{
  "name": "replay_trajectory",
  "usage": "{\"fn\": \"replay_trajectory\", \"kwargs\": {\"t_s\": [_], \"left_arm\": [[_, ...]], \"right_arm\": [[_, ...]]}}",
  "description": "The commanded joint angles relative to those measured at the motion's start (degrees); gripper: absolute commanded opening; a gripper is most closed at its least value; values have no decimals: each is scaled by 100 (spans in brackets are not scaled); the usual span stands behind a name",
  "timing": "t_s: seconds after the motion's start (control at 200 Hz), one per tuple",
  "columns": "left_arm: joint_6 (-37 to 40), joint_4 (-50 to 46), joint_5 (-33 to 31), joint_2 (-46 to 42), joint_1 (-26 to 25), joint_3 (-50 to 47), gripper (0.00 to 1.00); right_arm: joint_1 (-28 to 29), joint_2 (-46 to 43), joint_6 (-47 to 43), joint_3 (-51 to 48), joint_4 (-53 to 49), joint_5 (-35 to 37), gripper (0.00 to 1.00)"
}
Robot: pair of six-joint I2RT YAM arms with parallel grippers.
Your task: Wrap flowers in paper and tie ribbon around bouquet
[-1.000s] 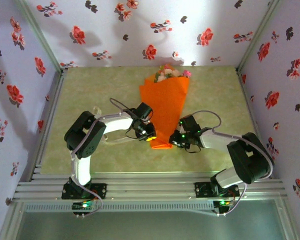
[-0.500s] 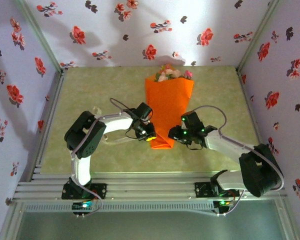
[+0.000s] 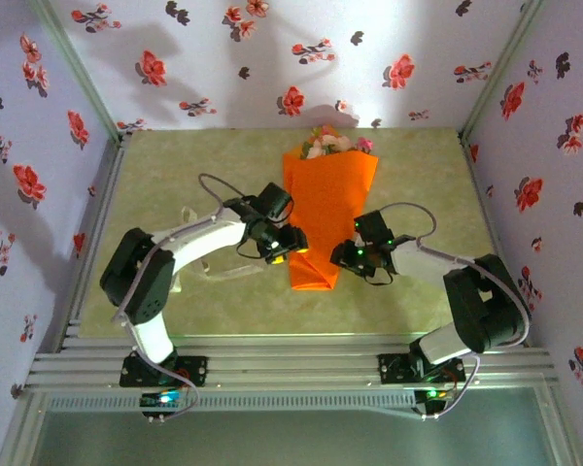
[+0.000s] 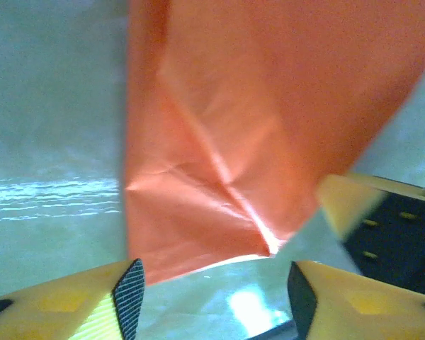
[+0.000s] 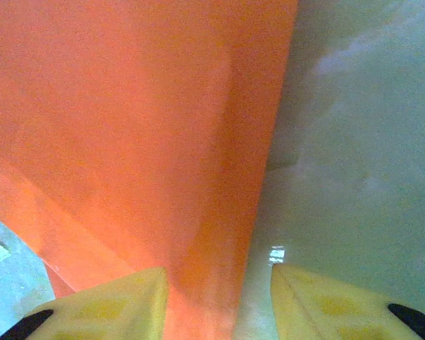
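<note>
The bouquet [image 3: 323, 209] lies on the table as a long orange paper [image 4: 219, 127] cone. Its pink and cream flowers [image 3: 330, 142] poke out at the far, wide end. My left gripper [image 3: 293, 243] stands open at the cone's left edge near the narrow end. In the left wrist view the left gripper [image 4: 212, 297] has bare table between its fingertips, and the paper's creased lower edge lies just beyond them. My right gripper [image 3: 338, 254] is open at the cone's right edge. In the right wrist view the paper's [image 5: 127, 127] right edge runs down between the right gripper's [image 5: 219, 283] spread fingers. A pale ribbon [image 3: 212, 276] lies under the left arm.
The green table [image 3: 428, 184] is walled on three sides by flower-print wallpaper [image 3: 272, 58]. An aluminium rail frame [image 3: 291, 364] runs along the near edge. The right gripper's yellow finger [image 4: 372, 219] shows at the right of the left wrist view.
Both grippers have opened and let go of the narrow end, the right one first. The cone straightened and its tip shifted. The left arm lifted.
</note>
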Motion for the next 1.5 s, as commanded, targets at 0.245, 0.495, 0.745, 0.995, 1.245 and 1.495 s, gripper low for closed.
{"fn": "replay_trajectory", "kwargs": {"t_s": [0.245,0.495,0.745,0.995,1.245,1.495], "left_arm": [[-199,761,140,953,325,305,61],[-213,1064,109,1226,320,369,44],[-253,1249,-124,994,323,103,17],[-242,1208,-154,932,321,68,20],[-287,1375,-336,505,313,-245,0],[-817,2011,-385,-179,331,-1518,0]], "right_arm": [[-37,217,-186,263,-2,-172,44],[-37,239,-188,214,29,-199,44],[-33,305,-222,301,20,-222,45],[-38,305,-222,339,-15,-222,46],[-156,206,-339,379,-167,-196,51],[-616,213,-626,623,-313,-414,59]]}}
